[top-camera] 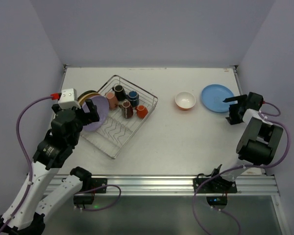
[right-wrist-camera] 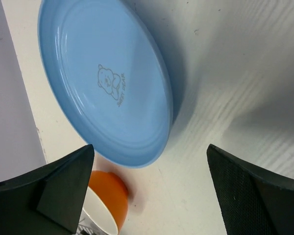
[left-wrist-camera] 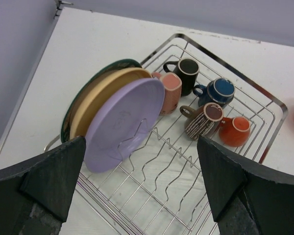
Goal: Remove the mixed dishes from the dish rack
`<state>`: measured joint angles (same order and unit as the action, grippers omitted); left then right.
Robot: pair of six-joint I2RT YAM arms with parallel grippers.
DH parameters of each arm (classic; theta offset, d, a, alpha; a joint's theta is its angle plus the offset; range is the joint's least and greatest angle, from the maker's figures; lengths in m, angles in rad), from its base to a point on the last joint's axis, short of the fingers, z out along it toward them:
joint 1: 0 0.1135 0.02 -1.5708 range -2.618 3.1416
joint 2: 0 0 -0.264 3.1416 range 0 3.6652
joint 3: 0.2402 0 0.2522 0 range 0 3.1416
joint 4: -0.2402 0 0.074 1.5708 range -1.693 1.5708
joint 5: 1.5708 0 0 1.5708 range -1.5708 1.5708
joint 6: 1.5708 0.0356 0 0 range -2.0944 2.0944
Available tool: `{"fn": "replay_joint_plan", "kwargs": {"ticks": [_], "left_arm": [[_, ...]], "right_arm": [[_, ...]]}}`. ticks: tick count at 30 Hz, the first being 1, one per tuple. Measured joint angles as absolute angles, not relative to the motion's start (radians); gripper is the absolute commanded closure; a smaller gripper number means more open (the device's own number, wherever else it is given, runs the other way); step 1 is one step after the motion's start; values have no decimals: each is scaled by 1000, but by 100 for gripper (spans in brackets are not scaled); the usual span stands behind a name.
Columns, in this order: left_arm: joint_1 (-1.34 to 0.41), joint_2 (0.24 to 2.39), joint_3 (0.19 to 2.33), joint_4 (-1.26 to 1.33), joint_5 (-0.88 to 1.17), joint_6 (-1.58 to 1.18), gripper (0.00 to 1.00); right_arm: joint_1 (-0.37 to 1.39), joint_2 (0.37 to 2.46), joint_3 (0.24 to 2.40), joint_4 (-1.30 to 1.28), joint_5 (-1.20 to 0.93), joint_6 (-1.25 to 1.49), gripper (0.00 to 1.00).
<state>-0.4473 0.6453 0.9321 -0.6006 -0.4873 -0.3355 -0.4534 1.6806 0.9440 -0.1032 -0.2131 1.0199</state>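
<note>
- Dish rack [left-wrist-camera: 161, 181] holds lavender plate [left-wrist-camera: 122, 122] and yellow plate [left-wrist-camera: 95, 95] upright, with five mugs [left-wrist-camera: 220, 90] behind.
- Left gripper [left-wrist-camera: 140, 147] is spread wide and empty above the lavender plate.
- Right gripper [right-wrist-camera: 150, 147] is released beside blue plate [right-wrist-camera: 103, 78] on table [top-camera: 186, 137], near orange bowl [top-camera: 185, 100].

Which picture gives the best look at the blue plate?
The right wrist view: the blue plate fills much of the frame, close enough to show a little bear drawn on it. The top view shows it only small, flat on the table near the orange bowl. The left wrist view misses it.
</note>
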Motion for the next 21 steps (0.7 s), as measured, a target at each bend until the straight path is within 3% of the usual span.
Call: {"fn": "replay_joint_plan", "kwargs": {"ticks": [8,15,21], "left_arm": [[-447,879,1130,-626,-544,-226,0],[-400,1107,1184,-704,-467,-96,0],[-342,1194,1205,-757,-392,-54,0]], "right_arm": [[-437,1357,784,-125,-208,1045,1],[-160,938,709,-58,-321,905,1],[-104,760,717,-54,-465,735,1]]}}
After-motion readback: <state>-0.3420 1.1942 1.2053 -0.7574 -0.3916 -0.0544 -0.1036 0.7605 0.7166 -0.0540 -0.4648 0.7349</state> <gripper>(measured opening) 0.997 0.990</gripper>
